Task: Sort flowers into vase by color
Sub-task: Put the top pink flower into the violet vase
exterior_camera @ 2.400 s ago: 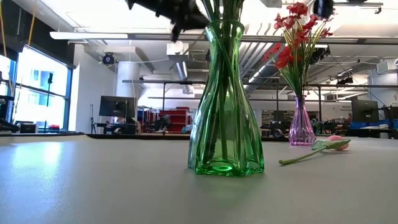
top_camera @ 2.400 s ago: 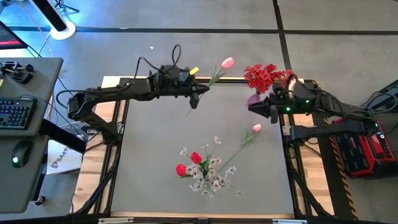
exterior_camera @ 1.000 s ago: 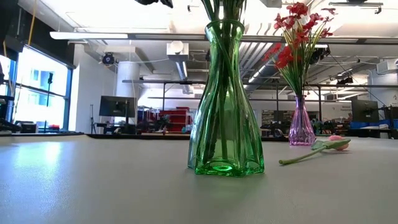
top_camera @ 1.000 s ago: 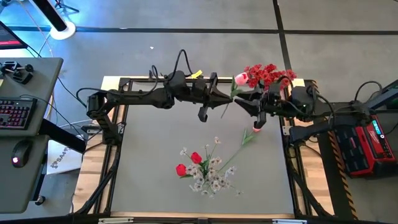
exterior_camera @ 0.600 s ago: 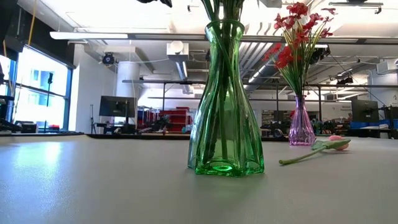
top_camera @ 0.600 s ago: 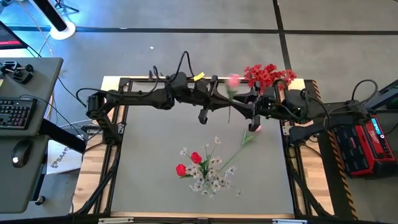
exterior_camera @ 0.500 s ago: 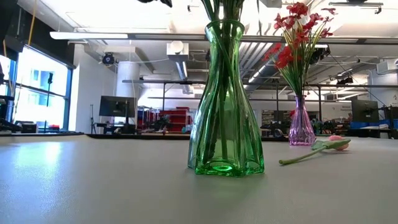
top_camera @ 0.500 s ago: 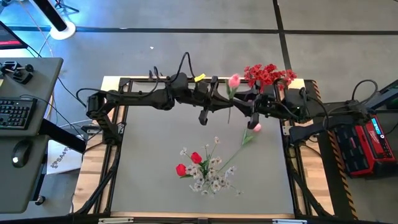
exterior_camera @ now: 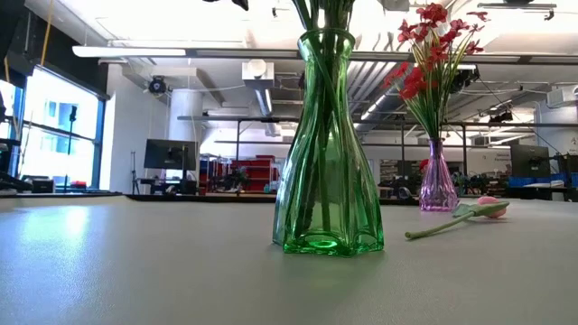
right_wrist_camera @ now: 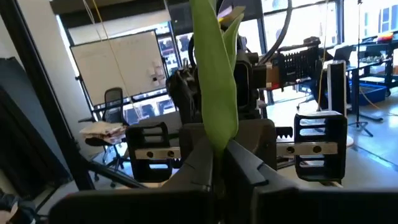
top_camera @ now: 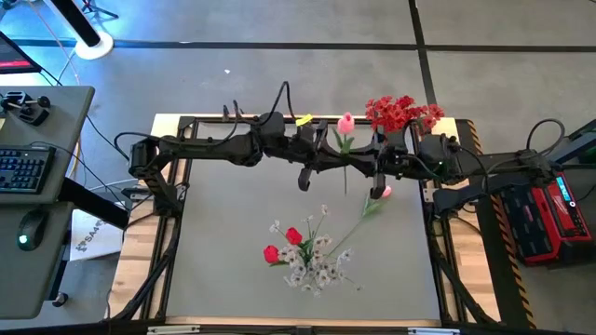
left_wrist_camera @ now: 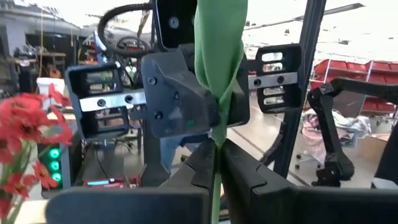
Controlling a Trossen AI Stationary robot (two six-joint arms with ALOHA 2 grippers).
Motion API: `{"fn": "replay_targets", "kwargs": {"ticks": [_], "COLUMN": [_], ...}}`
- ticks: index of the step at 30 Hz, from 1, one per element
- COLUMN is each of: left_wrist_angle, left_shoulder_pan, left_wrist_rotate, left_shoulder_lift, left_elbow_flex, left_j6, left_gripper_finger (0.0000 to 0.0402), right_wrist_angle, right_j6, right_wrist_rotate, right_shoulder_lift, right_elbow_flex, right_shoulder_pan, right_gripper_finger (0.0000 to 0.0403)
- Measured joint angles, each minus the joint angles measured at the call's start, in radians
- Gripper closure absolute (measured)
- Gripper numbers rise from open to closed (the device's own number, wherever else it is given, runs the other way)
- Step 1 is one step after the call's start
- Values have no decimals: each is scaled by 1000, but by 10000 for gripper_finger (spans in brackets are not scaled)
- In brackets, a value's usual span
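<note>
A pink tulip [top_camera: 346, 121] on a thin green stem [top_camera: 345, 177] stands upright in the air over the table's far middle. My left gripper [top_camera: 333, 160] and my right gripper [top_camera: 359, 165] meet at it from opposite sides, each shut on the stem. A second pink tulip [top_camera: 383, 192] lies flat on the table. The green vase [exterior_camera: 327, 181] holds red tulips [top_camera: 292, 235] and white blossoms [top_camera: 321, 268]. The purple vase [exterior_camera: 438, 185] at the far right holds red blossom clusters [top_camera: 399, 112]. My left gripper pinches the stem [left_wrist_camera: 216, 138] just below its leaf, between its two fingers [left_wrist_camera: 198, 163]. The fingers come level from the table's left and lie across the upright stem, which is clear of the table. My right gripper pinches the same stem [right_wrist_camera: 217, 144] under the leaf between its two fingers [right_wrist_camera: 244, 163]. They come level from the table's right, across the stem. The tulip stands upright in both holds.
The purple vase [top_camera: 385, 147] stands close behind my right gripper. The lying tulip's stem [top_camera: 358, 223] slants toward the green vase's bouquet. A desk with a keyboard [top_camera: 23, 172] stands left of the table.
My left gripper has carried the tulip a little toward the table's right, and the tulip now stands more upright. My right gripper has come in from the right and shut on the stem opposite the left one.
</note>
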Motion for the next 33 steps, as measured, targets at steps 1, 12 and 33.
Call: {"fn": "replay_targets", "kwargs": {"ticks": [1,12,33], "left_wrist_angle": [-8,-386,-695], "left_shoulder_pan": [-2,35,167], "left_wrist_rotate": [0,-64,-61], "left_shoulder_lift": [0,-153,-432], "left_elbow_flex": [0,0,-127], "left_j6": [1,102,173], "left_gripper_finger": [388,298,273], "right_wrist_angle": [-3,-60,-432], "right_j6": [2,-36,-69], "right_wrist_rotate": [-1,73,437], "right_shoulder_lift": [0,-91,-387], "right_elbow_flex": [0,0,0], "right_shoulder_pan": [0,14,207], "right_gripper_finger": [395,401,403]}}
